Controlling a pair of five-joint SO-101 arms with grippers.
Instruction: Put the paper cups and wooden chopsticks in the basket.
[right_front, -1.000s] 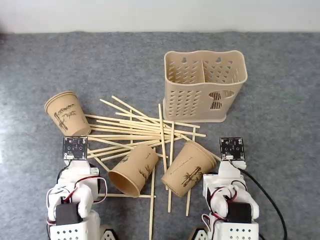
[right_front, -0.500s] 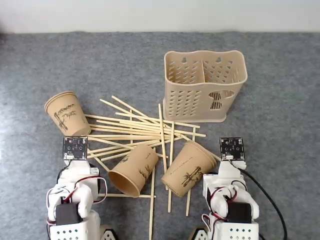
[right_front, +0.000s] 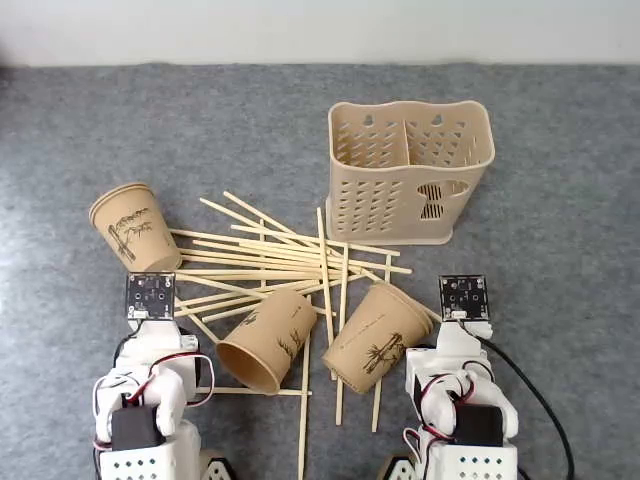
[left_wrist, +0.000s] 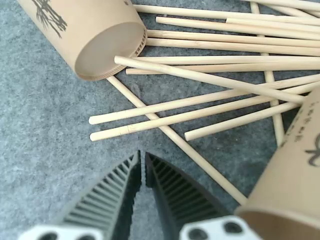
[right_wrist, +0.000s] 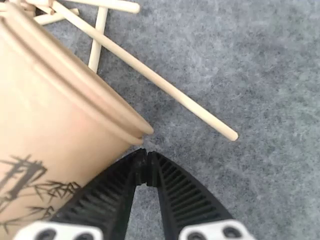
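A grey mat covered the table, with a pale wall along the top of the frame. The basket stood upright, right of centre in the upper half, split into two compartments. The chopsticks lay scattered in a loose heap across the middle, and a few ends reached the foot of the basket. Three paper cups lay on their sides. The left cup was at the left edge of the heap. The middle cup was below centre with its mouth toward the lower left. The right cup lay just beside it, over several sticks. The left arm sat in the lower left corner and the right arm in the lower right. The left gripper hung over bare mat, its fingers drawn together to a thin slit and holding nothing, with the sticks and the base of the left cup ahead of it. The right gripper was closed and empty, its tips just beside an edge of the right cup, perhaps touching it; the angle left that unclear.
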